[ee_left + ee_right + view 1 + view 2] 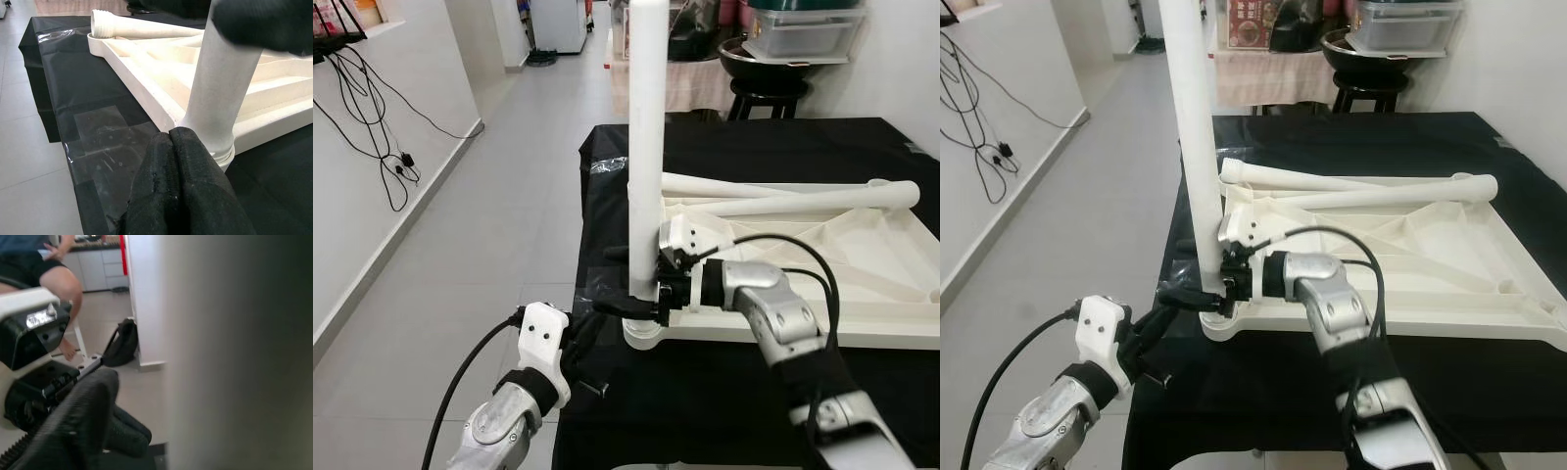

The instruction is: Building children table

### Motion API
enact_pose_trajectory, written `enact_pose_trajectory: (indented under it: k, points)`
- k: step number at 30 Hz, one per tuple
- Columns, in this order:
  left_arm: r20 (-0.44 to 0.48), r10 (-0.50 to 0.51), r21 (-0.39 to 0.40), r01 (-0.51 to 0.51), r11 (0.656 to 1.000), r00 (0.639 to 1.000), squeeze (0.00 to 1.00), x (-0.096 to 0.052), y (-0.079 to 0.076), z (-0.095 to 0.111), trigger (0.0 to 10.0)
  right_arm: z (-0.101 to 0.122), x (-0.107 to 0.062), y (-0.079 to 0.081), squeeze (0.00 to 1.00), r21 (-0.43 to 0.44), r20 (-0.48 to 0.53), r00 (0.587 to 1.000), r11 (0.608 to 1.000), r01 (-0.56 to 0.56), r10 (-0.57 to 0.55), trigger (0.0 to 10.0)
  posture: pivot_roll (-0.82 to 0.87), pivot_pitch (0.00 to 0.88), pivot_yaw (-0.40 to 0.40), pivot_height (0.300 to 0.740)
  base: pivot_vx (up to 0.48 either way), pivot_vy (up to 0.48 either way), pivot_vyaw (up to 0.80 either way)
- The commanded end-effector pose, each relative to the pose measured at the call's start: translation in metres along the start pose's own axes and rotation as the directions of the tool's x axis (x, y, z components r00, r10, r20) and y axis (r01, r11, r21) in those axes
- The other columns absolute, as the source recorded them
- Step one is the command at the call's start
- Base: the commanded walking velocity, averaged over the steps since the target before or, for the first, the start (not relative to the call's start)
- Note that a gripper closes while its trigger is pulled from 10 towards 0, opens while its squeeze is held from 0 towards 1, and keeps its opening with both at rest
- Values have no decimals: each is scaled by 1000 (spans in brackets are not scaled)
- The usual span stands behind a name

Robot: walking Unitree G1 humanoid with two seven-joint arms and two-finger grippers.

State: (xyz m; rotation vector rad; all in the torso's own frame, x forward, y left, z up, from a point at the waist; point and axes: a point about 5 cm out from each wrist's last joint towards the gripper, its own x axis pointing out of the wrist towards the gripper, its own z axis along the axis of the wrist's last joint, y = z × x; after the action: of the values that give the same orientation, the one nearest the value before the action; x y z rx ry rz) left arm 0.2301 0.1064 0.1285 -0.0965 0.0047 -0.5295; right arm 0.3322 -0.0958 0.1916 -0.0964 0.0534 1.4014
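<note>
A white children's table top [862,294] lies upside down on a black-covered table [705,401]. One white leg [648,127] stands upright in the near left corner socket [646,338]. My right gripper [628,282] is open around that leg just above its base, one finger on each side. My left gripper [171,134] is shut with nothing in it, its tips next to the foot of the leg at the table's corner. Two more white legs [793,201] lie across the table top.
Grey tiled floor [489,225] stretches to the left, with black cables [386,147] hanging on the wall. A stool with a dark bowl [754,59] and a plastic box [803,29] stands behind the table. A seated person's leg [58,284] and a black bag [122,345] are in the right wrist view.
</note>
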Motion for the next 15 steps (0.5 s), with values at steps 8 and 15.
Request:
enact_pose_trajectory:
  k: [8,15]
  points:
    - [-14,10,-2,-10,1000,1000,0,-1,0,-3,10000,-7,3,3,0,11,16,997,997,-80,80,0,-1,36,-5,740,0,0,0]
    - [-12,11,-4,-11,1000,1000,0,-2,0,-2,10000,-19,4,6,0,6,-1,985,985,170,-170,0,-10,48,-10,740,0,0,0]
